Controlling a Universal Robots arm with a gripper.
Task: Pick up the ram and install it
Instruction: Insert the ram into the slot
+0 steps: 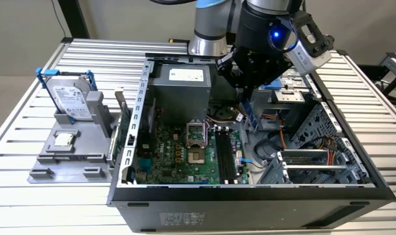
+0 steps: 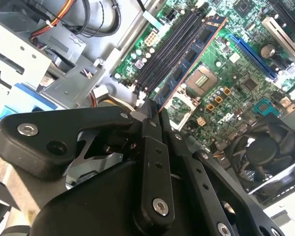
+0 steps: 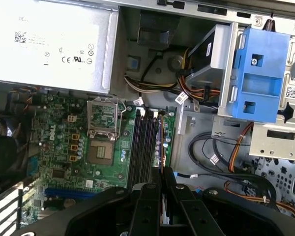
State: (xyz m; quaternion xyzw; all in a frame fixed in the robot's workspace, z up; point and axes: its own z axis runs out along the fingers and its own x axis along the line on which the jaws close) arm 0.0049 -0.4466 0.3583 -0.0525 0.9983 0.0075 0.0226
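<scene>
My gripper (image 1: 245, 95) hangs inside the open computer case, shut on the ram (image 1: 248, 108). In both wrist views the ram (image 2: 189, 55) is a thin blue-black stick with small chips, pinched at one end between the black fingers (image 2: 150, 123). Seen edge-on, the ram (image 3: 160, 142) runs parallel to the black memory slots (image 3: 143, 147), level with their side nearest the drive bay. The slots (image 1: 226, 154) lie on the green motherboard (image 1: 178, 152), and the stick is held above them, apart from the board.
A grey power supply (image 1: 181, 81) sits behind the board. A blue drive cage (image 3: 260, 78) and loose cables (image 3: 211, 147) lie beside the slots. Outside the case, a silver hard drive (image 1: 72, 100) in a blue-handled frame stands on a grey fixture (image 1: 74, 147).
</scene>
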